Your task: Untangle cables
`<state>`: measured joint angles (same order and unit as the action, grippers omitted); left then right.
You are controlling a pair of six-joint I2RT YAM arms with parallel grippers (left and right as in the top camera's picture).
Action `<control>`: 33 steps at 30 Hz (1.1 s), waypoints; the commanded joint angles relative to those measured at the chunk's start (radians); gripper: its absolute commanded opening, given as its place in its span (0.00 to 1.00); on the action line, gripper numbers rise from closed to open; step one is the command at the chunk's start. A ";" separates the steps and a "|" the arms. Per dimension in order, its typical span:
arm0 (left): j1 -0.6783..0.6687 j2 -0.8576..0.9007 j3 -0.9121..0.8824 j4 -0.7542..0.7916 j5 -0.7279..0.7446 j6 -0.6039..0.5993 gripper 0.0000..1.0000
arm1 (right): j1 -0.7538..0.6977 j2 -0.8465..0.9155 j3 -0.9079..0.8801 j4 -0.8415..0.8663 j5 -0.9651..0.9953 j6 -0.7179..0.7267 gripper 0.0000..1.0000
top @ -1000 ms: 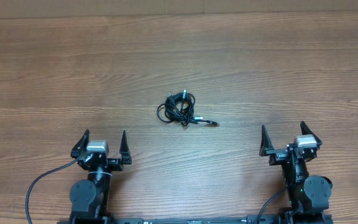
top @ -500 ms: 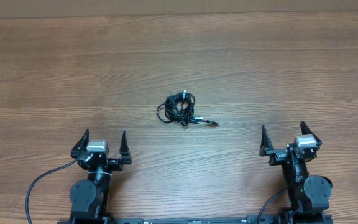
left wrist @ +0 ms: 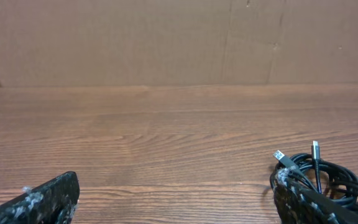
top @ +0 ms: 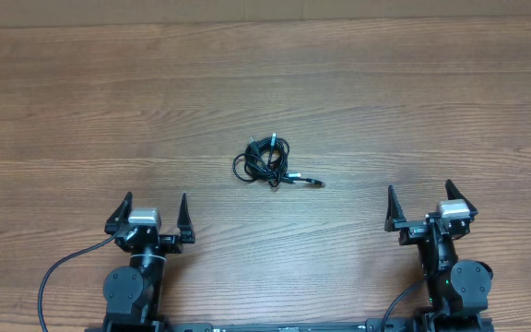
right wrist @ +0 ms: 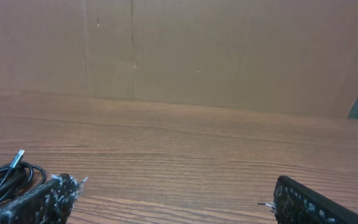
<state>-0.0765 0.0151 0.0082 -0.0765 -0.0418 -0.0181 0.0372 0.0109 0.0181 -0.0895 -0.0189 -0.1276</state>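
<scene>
— Cables (top: 267, 162): where are they found?
— One small knot is seen near the middle of the table (top: 81, 92), its loops piled together and one plug end trailing out to the right. It lies forward of the arms and roughly between them, so it is judged reachable from either side.
— How are the grippers held?
— The left gripper (top: 155, 199) and right gripper (top: 419, 188) are parked at the near edge, well apart from the knot. Their jaws are spread wide and nothing is held. That spread is judged suited to a first grasp.
— What is called for next?
— Two strands would probably have to be taken and drawn apart; no untangling is yet done.
</scene>
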 commanded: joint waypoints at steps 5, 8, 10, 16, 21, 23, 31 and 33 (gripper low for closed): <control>0.004 -0.010 -0.003 0.002 -0.013 0.023 1.00 | -0.006 -0.008 -0.010 0.006 0.002 0.000 1.00; 0.004 -0.010 -0.003 0.002 -0.013 0.023 0.99 | -0.006 -0.008 -0.010 0.006 0.002 0.000 1.00; 0.004 -0.010 -0.003 0.002 -0.013 0.022 0.99 | -0.006 -0.008 -0.010 0.006 0.002 0.000 1.00; 0.004 -0.010 -0.003 0.002 -0.001 0.014 1.00 | -0.006 -0.008 -0.010 0.006 0.002 0.000 1.00; 0.004 -0.010 -0.003 0.002 -0.018 0.019 1.00 | -0.006 -0.008 -0.010 0.006 0.002 0.000 1.00; 0.004 -0.010 -0.003 0.011 -0.009 0.017 1.00 | -0.006 -0.008 -0.010 0.006 0.002 0.000 1.00; 0.004 -0.010 0.035 -0.027 0.074 0.068 1.00 | -0.006 -0.008 -0.010 0.006 0.002 0.000 1.00; 0.004 -0.010 0.085 -0.079 0.074 0.068 1.00 | -0.006 -0.008 -0.010 0.006 0.002 0.000 1.00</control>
<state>-0.0765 0.0151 0.0292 -0.1211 -0.0071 0.0097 0.0372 0.0109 0.0181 -0.0891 -0.0185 -0.1280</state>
